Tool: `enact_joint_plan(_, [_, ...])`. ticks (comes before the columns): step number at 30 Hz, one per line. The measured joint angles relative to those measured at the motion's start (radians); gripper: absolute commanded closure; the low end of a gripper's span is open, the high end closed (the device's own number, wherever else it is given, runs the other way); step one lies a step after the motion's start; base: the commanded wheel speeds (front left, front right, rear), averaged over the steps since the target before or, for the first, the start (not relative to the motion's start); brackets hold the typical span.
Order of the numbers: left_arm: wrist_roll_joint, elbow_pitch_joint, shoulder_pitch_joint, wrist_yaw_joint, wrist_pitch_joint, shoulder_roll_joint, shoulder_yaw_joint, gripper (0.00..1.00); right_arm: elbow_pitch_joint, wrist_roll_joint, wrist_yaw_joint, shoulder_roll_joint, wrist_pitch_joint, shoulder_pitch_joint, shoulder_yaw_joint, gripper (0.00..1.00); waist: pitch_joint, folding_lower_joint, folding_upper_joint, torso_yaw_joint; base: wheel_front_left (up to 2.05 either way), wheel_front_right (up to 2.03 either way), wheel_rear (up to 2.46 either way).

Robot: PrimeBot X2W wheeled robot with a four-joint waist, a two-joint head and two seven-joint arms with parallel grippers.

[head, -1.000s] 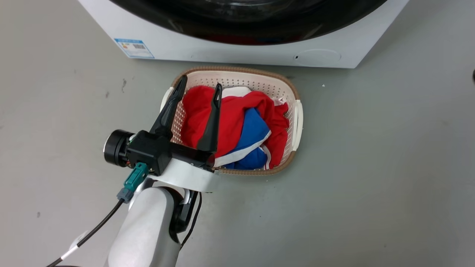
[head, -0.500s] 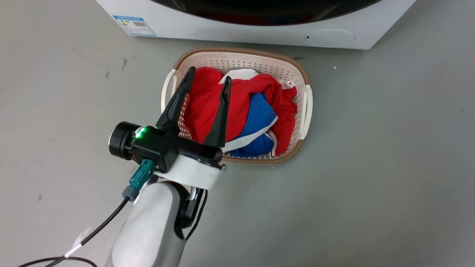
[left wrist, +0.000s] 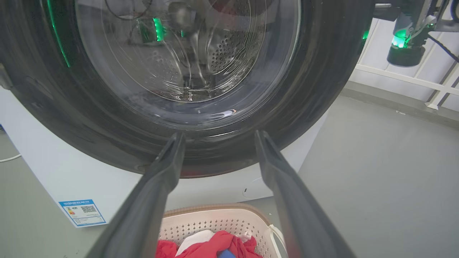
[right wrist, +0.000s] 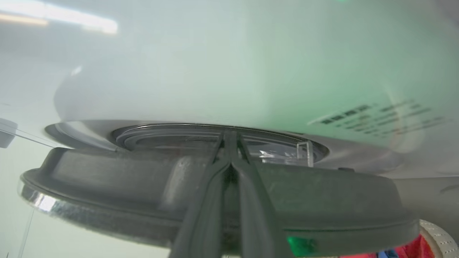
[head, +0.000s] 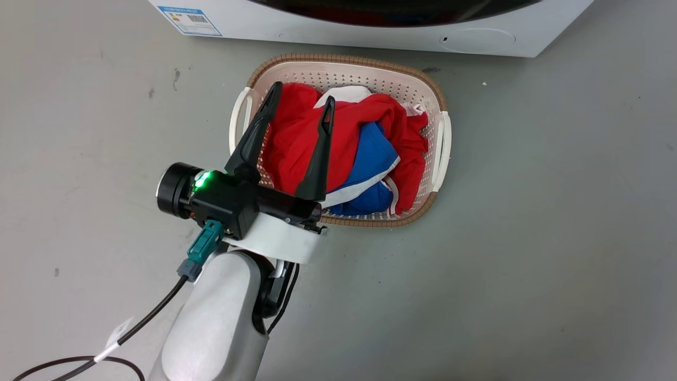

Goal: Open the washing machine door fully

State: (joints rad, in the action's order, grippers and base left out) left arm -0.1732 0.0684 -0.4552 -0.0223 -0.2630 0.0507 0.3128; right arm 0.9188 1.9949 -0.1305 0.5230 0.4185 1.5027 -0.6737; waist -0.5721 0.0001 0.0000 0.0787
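Whole head view has slid since a second ago, so that's the camera moving, not the stuff. Less of the washing machine shows now, just a white strip at the top edge with the blue label and the round flap. The washing machine door is cut down to a thin black sliver.

The left gripper hangs over the laundry basket with its fingers spread wide, holding nothing. A green light glows on its body (it was dark a second ago). The basket sits on the floor just in front of the machine, stuffed with red and blue clothes.

From the left wrist, the door looms big, and the perforated drum shows through the glass. It stands ajar from the machine, so it isn't latched.

The right wrist view is blurry. The right gripper has its fingers pinched together, tips at the gap between the door's dark rim and the white front. Can't make out whether anything's caught between them.
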Motion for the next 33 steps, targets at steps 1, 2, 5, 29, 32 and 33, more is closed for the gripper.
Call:
enact_joint_plan(1, [0.000, 0.000, 0.000, 0.000, 0.000, 0.000, 0.001, 0.00, -0.001, 0.005, 0.000, 0.003, 0.010, 0.001, -0.007, 1.00, 0.000, 0.0000, 0.0000, 0.000, 0.00, 0.00, 0.00])
enact_joint_plan(2, [-0.002, 0.000, 0.000, 0.001, 0.000, 0.000, 0.001, 0.00, -0.005, 0.007, 0.000, 0.007, 0.018, 0.001, -0.015, 1.00, 0.000, 0.0000, 0.0000, 0.001, 0.00, 0.00, 0.00])
enact_joint_plan(5, [-0.002, 0.004, 0.000, 0.005, 0.000, 0.000, -0.001, 0.00, -0.017, 0.016, 0.000, 0.016, 0.035, -0.002, -0.036, 1.00, 0.005, 0.0000, 0.0000, 0.001, 0.00, 0.00, 0.00])
enact_joint_plan(29, [-0.001, 0.090, 0.125, -0.021, 0.000, 0.000, -0.029, 0.00, -0.349, 0.119, 0.001, 0.080, 0.083, -0.294, -0.291, 1.00, 0.220, -0.0001, 0.0000, -0.015, 0.00, 0.00, 0.00])
enact_joint_plan(32, [-0.007, 0.097, 0.145, -0.022, 0.000, 0.000, -0.032, 0.00, -0.414, 0.141, 0.001, 0.097, 0.058, -0.334, -0.332, 1.00, 0.256, -0.0001, 0.0000, -0.008, 0.00, 0.00, 0.00])
enact_joint_plan(33, [-0.008, 0.099, 0.153, -0.022, 0.000, 0.000, -0.032, 0.00, -0.436, 0.148, 0.001, 0.107, 0.051, -0.348, -0.347, 1.00, 0.269, -0.0001, 0.0000, -0.005, 0.00, 0.00, 0.00])
